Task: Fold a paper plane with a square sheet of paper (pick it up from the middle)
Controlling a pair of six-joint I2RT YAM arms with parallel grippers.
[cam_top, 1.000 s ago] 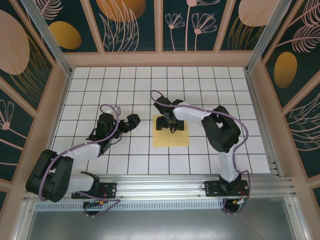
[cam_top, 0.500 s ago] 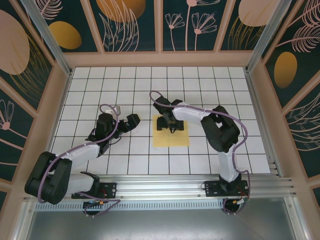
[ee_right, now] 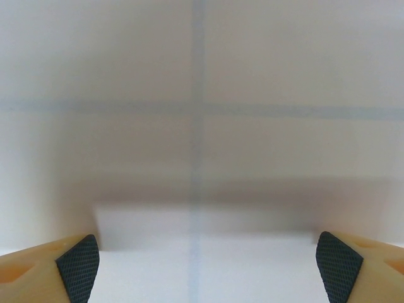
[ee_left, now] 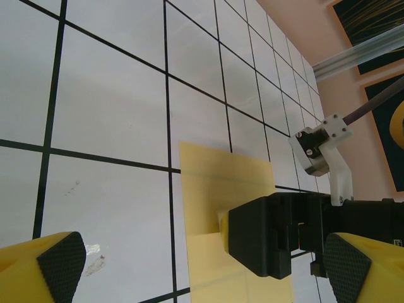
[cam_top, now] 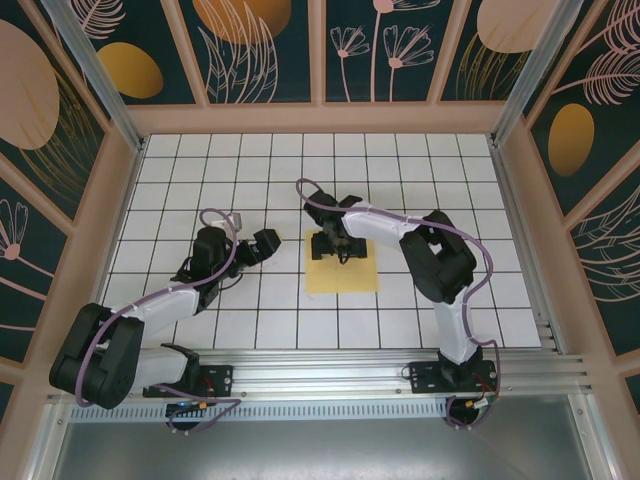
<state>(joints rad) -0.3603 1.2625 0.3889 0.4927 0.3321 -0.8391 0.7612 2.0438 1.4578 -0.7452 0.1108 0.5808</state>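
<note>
At the near edge of the desk (cam_top: 250, 160), both arms are sitting bolted to a metal rail (cam_top: 330, 372). From there the left arm (cam_top: 150, 310) is stretching forward and to the right, lying low over the tiles. The left pincer (cam_top: 265, 242) is hovering above the desk just to the left of the paper (cam_top: 340, 278), pointing toward it. Its fingers (ee_left: 60, 259) are standing wide apart and gripping nothing. Between them its own camera is looking across the tiles at the paper's near corner and at the right pincer's black body beyond.

The right arm (cam_top: 440, 265) is rising from its base, bending at the elbow and reaching leftward. The paper is lying flat on the desk in the middle, between the two arms, squared to the grid. The right pincer (cam_top: 335, 247) is hanging down over the far half of the sheet, close to its surface. Its fingers (ee_right: 79, 265) are spread wide as well, clamping nothing. The wrist view beneath them is blurring into a pale surface crossed by faint grid lines, so I cannot tell whether the tips are touching the paper.

Farther on, rows of white tiles are running up to the back, where dark walls (cam_top: 260, 50) painted with leaves and flowers are enclosing the desk.
</note>
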